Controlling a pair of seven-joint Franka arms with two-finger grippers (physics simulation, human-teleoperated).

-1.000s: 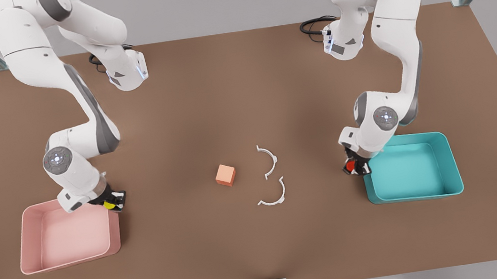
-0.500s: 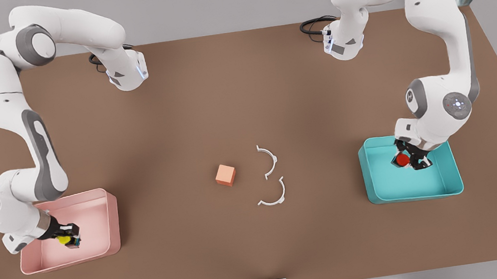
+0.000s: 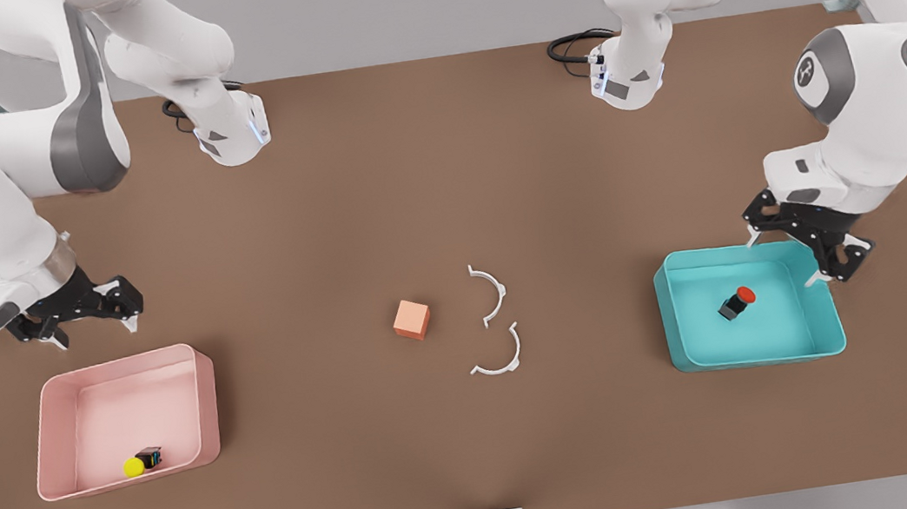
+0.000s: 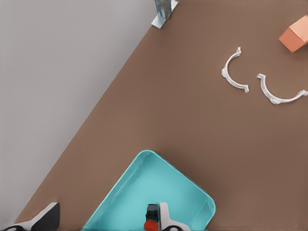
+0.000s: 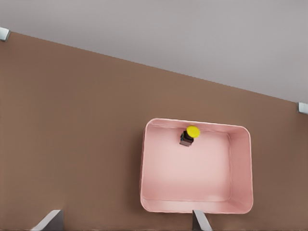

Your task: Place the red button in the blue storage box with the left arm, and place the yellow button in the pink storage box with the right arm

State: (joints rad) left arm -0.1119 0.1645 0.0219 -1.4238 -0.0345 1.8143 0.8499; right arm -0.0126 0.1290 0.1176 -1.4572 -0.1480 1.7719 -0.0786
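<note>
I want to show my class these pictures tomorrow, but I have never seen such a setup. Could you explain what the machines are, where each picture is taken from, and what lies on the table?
These are simulator renders of two white robot arms at a brown table. The front view looks down on everything; each wrist view comes from a camera on one arm.

The left gripper, open and empty, hangs above the blue storage box, where the red button lies. The right gripper, also open, is near the pink storage box, which holds the yellow button.

Mid-table lie an orange cube and two white curved clips.
</note>
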